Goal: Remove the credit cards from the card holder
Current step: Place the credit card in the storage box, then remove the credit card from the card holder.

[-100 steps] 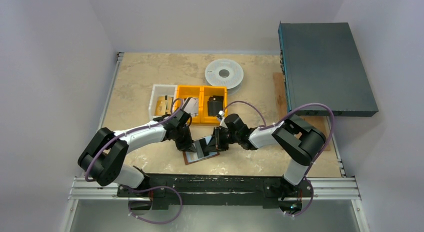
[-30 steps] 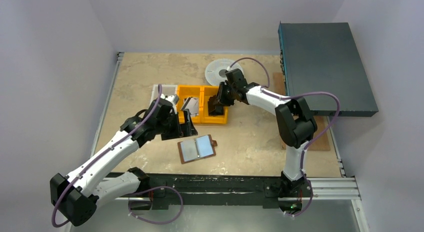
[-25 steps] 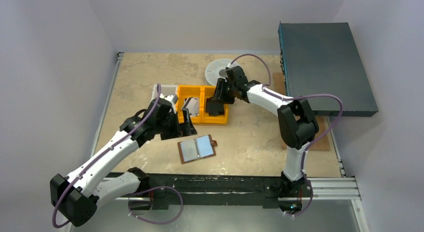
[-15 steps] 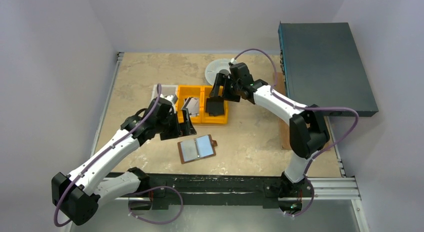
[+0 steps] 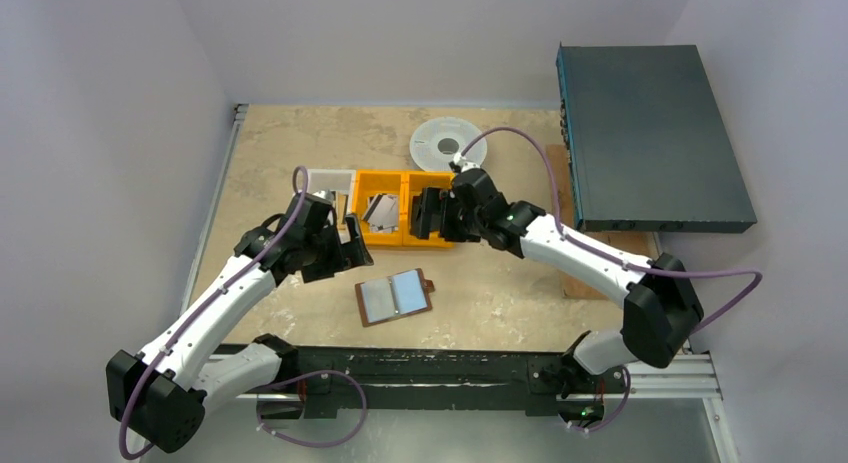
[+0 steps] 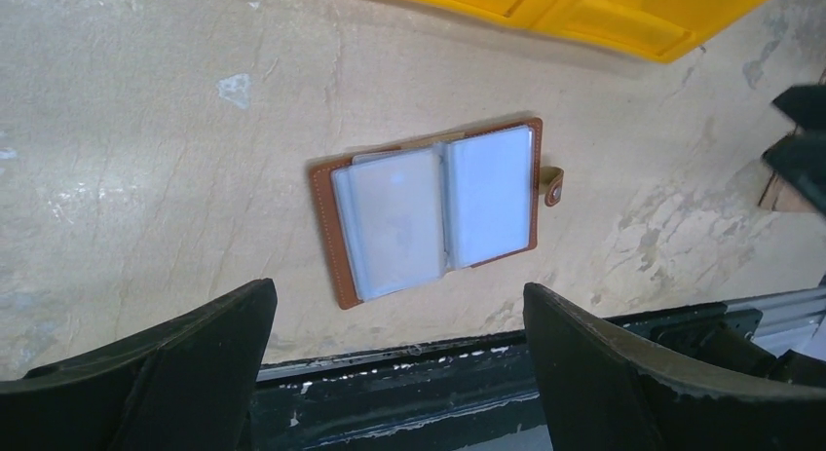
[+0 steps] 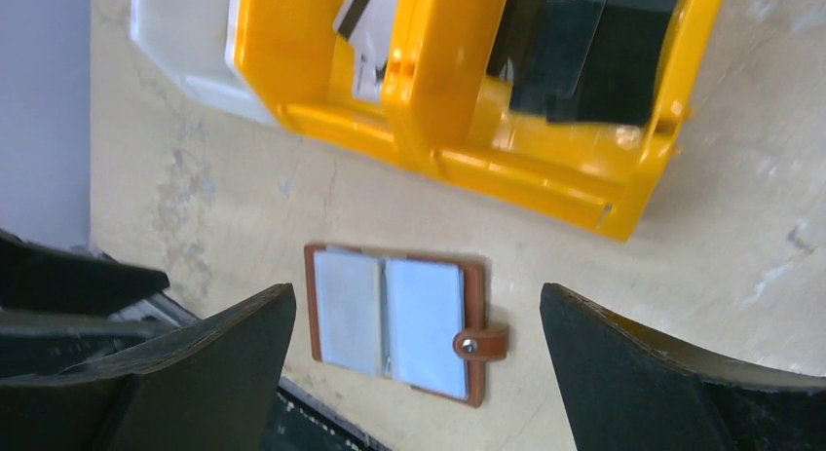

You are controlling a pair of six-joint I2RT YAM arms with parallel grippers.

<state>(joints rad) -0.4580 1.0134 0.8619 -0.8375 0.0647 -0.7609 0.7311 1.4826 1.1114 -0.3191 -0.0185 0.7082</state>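
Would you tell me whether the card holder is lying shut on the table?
No, the card holder lies opened out flat, with its pale inner pages facing up.

Two orange bins are standing side by side on the beige table, with a white bin just beside them. A black item is lying in one orange bin. A white spool is lying behind the bins. A dark flat box is resting over a wooden board.
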